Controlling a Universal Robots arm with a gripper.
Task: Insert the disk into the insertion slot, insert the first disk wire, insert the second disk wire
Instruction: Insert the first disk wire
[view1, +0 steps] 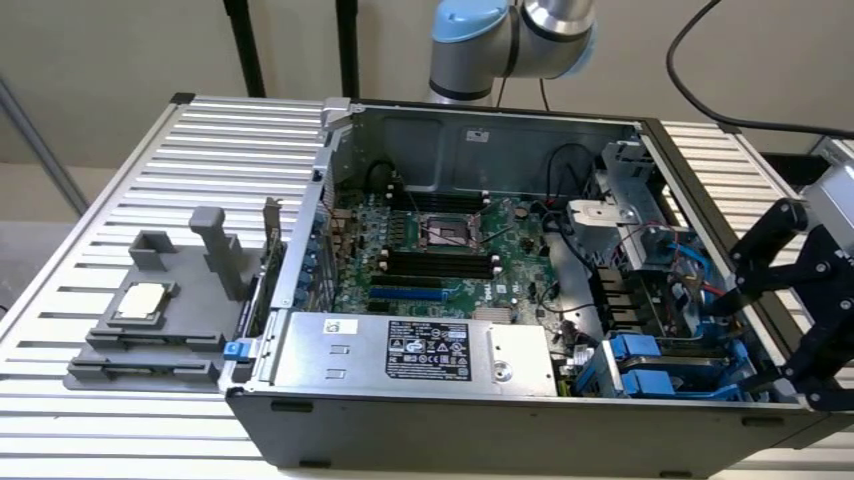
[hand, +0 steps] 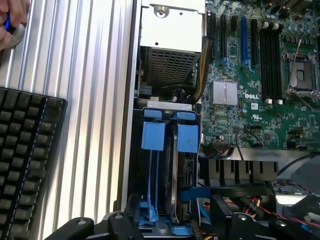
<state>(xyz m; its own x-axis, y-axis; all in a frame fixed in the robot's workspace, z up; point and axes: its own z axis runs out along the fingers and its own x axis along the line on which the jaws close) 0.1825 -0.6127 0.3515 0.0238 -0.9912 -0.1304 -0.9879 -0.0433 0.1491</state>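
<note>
1. The gripper hangs over the corner of the computer case at the exterior view's right. Its black fingers are spread wide and hold nothing.
2. Directly below it lies the insertion slot, a grey metal bay against the case's side wall.
3. Two blue frames stand side by side in the slot, with their tabs facing the wrist camera. I cannot tell whether the disk's grey body sits in either frame.
4. A blue cable runs just beside the frames.
5. Toward the exterior view's left, next to the slot, a silver box with a black label lies along the case's near wall.
6. Beyond the box, a green circuit board covers the bottom of the case.
7. The case lies open on a ribbed metal counter.
8. At the exterior view's left, a grey holder on the counter carries a square chip.
9. In the wrist view, a black keyboard lies on the counter beside the case. A person's hand is over the counter, apart from the keyboard.
</note>
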